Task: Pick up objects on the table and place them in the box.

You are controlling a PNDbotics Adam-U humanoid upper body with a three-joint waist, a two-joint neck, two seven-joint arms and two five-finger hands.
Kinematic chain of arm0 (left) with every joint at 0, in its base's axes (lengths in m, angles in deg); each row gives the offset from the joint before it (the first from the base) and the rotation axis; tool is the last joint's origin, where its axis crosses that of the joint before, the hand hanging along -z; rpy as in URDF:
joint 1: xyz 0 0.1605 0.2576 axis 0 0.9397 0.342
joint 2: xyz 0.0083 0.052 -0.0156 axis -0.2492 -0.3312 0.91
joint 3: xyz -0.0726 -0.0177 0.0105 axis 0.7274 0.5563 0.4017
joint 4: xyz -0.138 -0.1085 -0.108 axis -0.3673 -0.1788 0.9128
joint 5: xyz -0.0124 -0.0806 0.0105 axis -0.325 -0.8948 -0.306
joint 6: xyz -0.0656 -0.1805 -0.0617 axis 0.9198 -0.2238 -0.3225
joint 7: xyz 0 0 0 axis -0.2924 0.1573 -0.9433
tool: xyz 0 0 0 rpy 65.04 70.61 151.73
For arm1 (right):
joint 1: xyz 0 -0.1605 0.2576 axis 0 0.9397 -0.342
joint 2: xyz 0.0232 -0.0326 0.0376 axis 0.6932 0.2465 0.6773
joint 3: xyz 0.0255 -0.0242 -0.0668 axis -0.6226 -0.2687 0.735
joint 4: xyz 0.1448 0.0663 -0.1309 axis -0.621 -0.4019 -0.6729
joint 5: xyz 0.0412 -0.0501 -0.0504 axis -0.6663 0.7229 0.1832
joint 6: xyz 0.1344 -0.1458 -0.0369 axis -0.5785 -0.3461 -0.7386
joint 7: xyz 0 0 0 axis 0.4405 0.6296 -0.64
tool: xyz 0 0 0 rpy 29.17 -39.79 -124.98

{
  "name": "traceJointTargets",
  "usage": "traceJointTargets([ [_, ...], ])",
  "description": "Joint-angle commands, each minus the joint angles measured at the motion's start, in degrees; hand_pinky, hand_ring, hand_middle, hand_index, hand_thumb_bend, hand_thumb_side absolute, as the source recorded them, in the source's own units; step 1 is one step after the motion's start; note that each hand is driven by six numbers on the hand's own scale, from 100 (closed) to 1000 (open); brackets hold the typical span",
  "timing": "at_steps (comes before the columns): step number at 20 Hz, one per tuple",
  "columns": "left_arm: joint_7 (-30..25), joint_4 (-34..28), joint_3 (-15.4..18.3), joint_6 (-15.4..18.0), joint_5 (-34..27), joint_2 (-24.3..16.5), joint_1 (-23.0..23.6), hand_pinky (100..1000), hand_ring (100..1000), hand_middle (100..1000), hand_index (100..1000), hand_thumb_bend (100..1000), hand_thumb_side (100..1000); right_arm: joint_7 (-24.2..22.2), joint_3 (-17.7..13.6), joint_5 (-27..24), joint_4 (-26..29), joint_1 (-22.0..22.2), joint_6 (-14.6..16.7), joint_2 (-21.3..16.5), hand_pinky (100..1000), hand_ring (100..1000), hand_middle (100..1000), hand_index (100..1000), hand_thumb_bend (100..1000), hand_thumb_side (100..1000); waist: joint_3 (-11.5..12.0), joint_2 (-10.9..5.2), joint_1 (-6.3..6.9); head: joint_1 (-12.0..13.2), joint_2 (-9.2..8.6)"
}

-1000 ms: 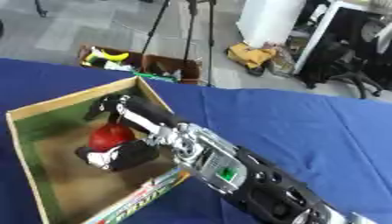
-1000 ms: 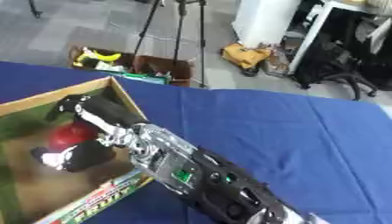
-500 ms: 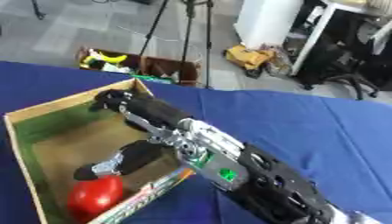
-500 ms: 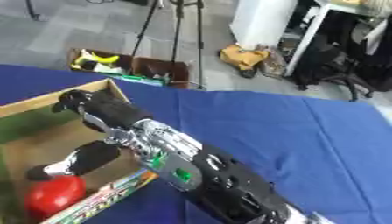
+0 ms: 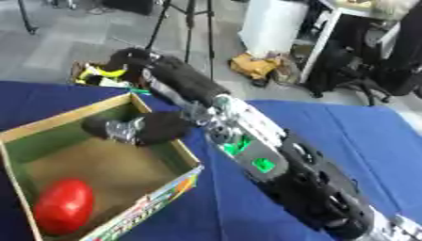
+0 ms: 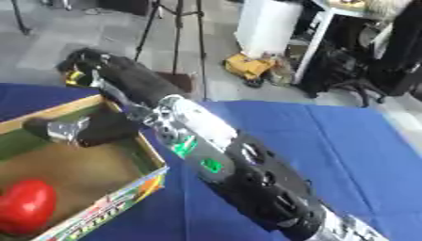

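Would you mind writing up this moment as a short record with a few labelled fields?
Surface: table with blue cloth
Box: open cardboard box at the table's left, printed strip on its near edge
In the box: one red rounded object, lying in the near left corner
Right hand: right hand stretched over the box's far right side, fingers straight, holding nothing
Hand and red object: apart
Left hand: not in view
Beyond the table: floor with a tripod and clutter

Both views are evenly and brightly lit, with only soft shadow inside the box [image 5: 49, 127]. Everything is smeared by motion blur.
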Motion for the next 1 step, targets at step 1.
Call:
traceJointTargets([
  [1, 0.46, -0.88, 0.57, -0.27, 0.2, -1.35, 0.22, 235, 530, 596, 656, 100, 859, 2.84, -5.1, -2.92, 5.26, 0.94, 1.46, -2.74, 813, 794, 861, 889, 390, 998, -0.89, -2.02, 0.93, 0.8, 0.29],
])
